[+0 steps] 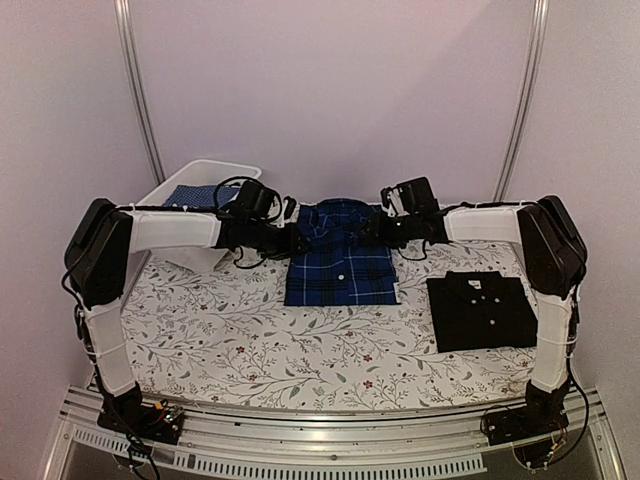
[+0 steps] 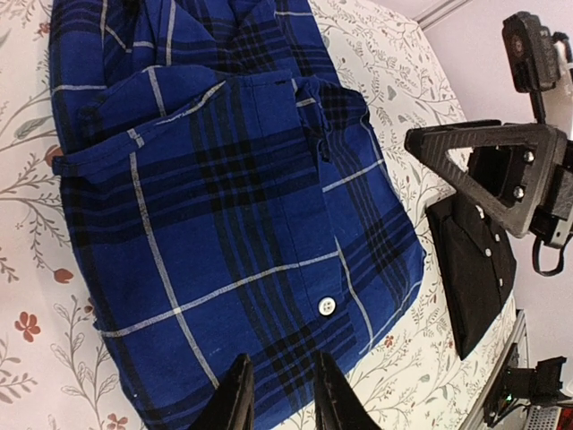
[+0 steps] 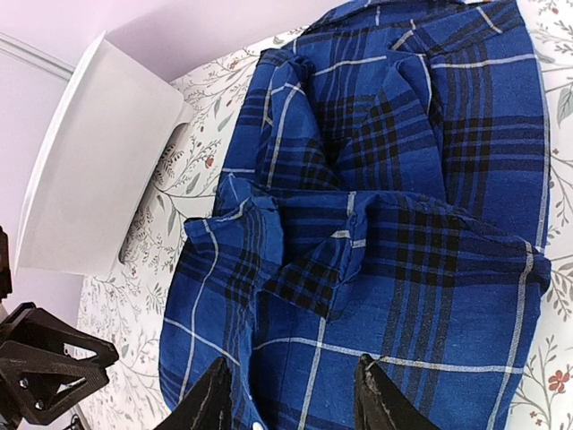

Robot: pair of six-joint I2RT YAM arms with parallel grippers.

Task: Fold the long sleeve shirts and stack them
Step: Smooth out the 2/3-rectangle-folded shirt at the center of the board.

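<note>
1. Shirts lie side by side, not stacked, on a floral-print table (image 1: 250,350): the plaid shirt (image 1: 340,265) sits at the centre toward the far edge, and the black shirt (image 1: 482,312) lies to its right, nearer the arms, with a strip of table between them
2. The plaid shirt is folded into a rough rectangle, button front up and collar toward the far wall. A white button (image 2: 326,305) shows on its placket, and the wrist views show the cloth below the collar bunched in loose folds rather than flat
3. The black shirt is also folded square, collar away from the arms, with small white buttons down its front
4. The left gripper (image 2: 282,358) hangs over the plaid shirt's left edge, toward the collar end. Its fingers stand a narrow gap apart, the plaid surface shows between them, and no cloth is seen pinched
5. The right gripper (image 3: 294,360) sits over the shirt's right edge, released, its fingers well apart above the plaid with nothing held between them
6. Both arms reach in from the table's sides, so the two grippers face each other across the shirt's upper part
7. A white bin (image 1: 215,168) stands at the far left of the table, behind the left arm, with a blue patterned cloth (image 1: 200,195) lying in it
</note>
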